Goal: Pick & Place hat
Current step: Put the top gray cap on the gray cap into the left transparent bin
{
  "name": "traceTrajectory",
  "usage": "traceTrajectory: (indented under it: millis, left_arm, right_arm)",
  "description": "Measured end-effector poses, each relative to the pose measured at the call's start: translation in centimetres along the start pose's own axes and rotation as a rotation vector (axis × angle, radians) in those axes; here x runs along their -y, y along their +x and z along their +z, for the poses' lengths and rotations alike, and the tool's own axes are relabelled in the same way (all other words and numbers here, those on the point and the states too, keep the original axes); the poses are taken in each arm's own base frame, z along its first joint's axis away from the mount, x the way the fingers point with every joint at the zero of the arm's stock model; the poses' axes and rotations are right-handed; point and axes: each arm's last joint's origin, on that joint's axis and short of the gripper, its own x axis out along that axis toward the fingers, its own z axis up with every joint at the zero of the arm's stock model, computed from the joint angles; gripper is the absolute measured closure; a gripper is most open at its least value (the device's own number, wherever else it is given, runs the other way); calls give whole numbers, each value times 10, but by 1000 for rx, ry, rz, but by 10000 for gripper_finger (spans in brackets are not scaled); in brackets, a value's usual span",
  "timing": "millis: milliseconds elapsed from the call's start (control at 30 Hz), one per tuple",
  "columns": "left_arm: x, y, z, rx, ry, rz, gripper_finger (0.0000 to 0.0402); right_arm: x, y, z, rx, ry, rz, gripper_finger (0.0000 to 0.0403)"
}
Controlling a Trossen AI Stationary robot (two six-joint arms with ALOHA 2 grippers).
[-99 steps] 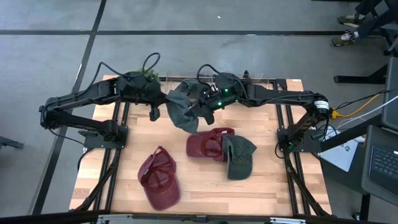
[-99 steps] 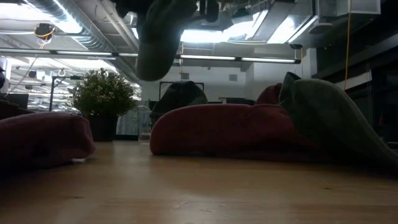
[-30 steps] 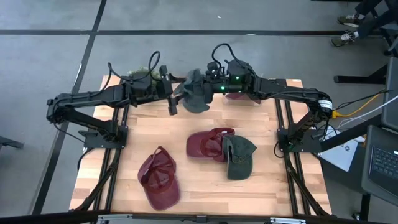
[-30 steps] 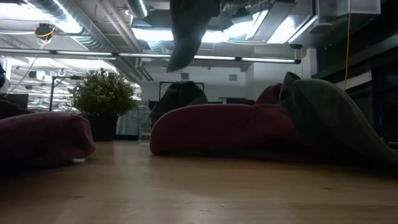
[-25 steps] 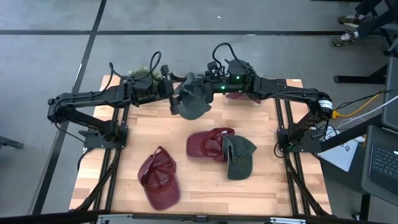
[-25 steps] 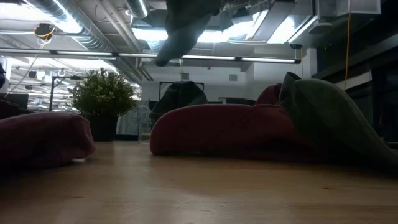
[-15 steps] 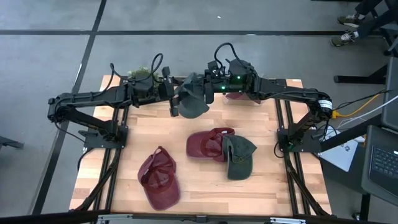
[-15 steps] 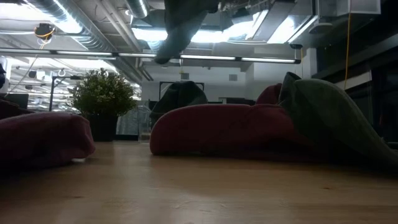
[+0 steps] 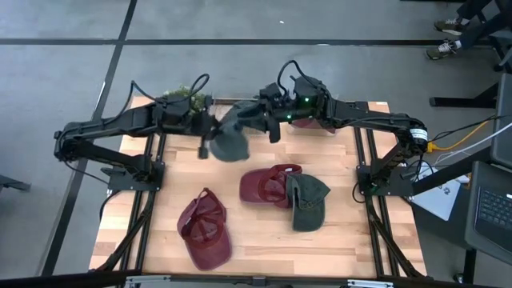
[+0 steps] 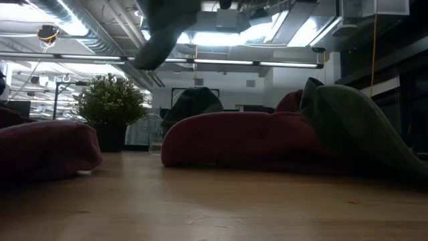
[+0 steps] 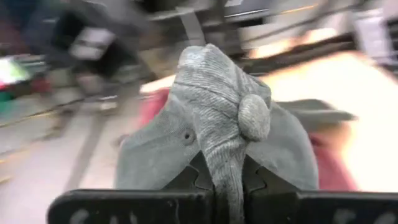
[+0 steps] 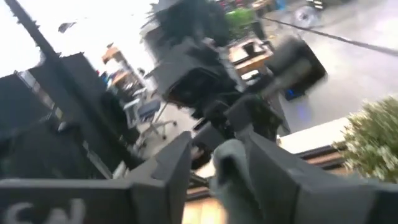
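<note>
Left tool (image 11: pixel 227 186) clamps the grey-green hat (image 9: pixel 232 138) — right tool (image 9: pixel 272 120) parted beside it; no readable writing.

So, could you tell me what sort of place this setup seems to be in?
Probably an open-plan lab or office: exposed ceiling ducts and pipes with strip lights overhead, a polished concrete floor around the wooden table, and a potted plant.

There are six hats: three green hats, one up in the air (image 9: pixel 232 138) and two lying down (image 9: pixel 308 202), and three red hats (image 9: pixel 268 186) (image 9: pixel 206 230). One plant (image 10: pixel 110 102). Two robot arms.
</note>
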Motion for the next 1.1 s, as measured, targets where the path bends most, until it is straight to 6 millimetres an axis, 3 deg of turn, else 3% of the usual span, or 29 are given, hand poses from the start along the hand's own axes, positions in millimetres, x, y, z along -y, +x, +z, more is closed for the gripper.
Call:
traceTrajectory:
  millis: [200,300,533,800,1100]
  left_arm:
    - [1,-16,-11,30,-106,-365,395]
    - [-2,-18,-12,42,-223,-442,395]
    - [-5,-14,-14,9,-419,-512,395]
    - [0,-1,-13,-44,-561,-555,394]
    - [7,22,-9,-35,-549,-585,394]
  right_arm:
    - [-10,4,-9,-63,-285,63,198]
    - [-21,9,-19,-108,-466,70,186]
    - [-51,19,-35,-140,-860,-112,183]
    - [-56,21,-38,-143,-887,-154,187]
    - [-56,30,-49,-169,-882,-137,187]
